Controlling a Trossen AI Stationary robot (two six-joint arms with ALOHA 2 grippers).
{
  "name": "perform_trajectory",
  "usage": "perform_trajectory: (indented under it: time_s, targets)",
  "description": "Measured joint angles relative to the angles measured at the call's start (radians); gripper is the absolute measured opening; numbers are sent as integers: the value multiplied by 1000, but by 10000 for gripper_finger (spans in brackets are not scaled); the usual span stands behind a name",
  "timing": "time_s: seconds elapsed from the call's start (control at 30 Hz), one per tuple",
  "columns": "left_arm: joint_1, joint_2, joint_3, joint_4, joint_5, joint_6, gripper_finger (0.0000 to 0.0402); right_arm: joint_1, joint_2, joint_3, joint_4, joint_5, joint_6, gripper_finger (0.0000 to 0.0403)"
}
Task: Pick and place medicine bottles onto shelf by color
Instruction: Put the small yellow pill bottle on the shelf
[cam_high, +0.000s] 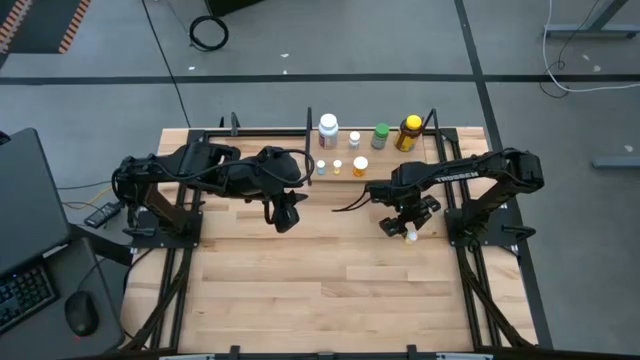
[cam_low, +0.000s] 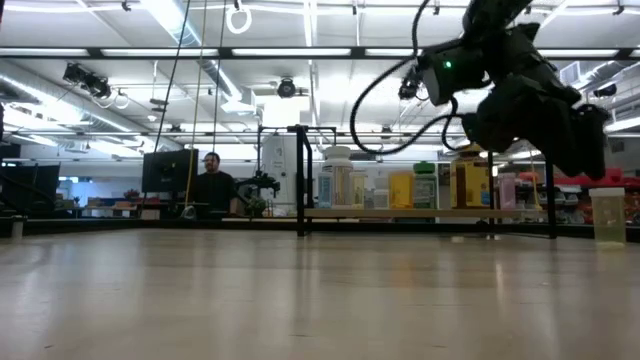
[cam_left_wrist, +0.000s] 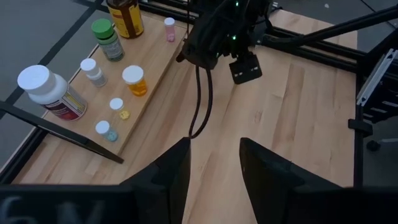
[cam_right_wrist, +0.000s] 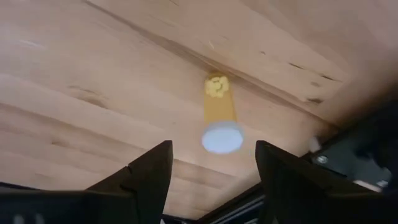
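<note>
Right tool (cam_right_wrist: 211, 165) hangs over a small orange bottle (cam_right_wrist: 219, 118) w/ white cap, fingers spread, nothing gripped; bottle stands upright on the worktop (cam_high: 300, 290), apart from both fingers. In the high view that bottle (cam_high: 411, 234) sits well clear of the shelf (cam_high: 345, 175), on the near side of it, under the right tool (cam_high: 400, 222).

Left tool (cam_left_wrist: 214, 168) waits near the shelf's left end, jaws partly apart, empty.

Step in hand looks like the pick. To do it well: centre the cap btwn the fingers, drop straight down, close on the body below the cap, not on the cap. Bottle is tiny and light, so an off-centre close would likely tip it.

Shelf holds the rest: big white labelled bottle (cam_left_wrist: 50, 93), green-capped bottle (cam_left_wrist: 107, 40), dark yellow-capped bottle (cam_left_wrist: 126, 15), orange one (cam_left_wrist: 135, 81), pink one (cam_left_wrist: 169, 28), plus a few tiny white-capped ones. Orange pick prob. belongs beside that orange one.
</note>
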Motion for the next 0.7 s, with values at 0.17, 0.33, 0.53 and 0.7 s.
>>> perform_trajectory:
  time_s: [0.17, 0.33, 0.53, 0.7]
  targets:
    - [0, 0, 0, -9, 0, 0, 139, 52, -7, 108, -105, 55, -18, 237]
    - [0, 0, 0, -17, 0, -1, 136, 146, -57, 184, -177, 162, 63, 236]
    - [0, 0, 0, -17, 0, -1, 145, 312, -184, 131, -180, 225, 305, 236]
    - [0, 0, 0, -15, 0, -1, 152, 384, -275, 76, -73, 319, 365, 236]
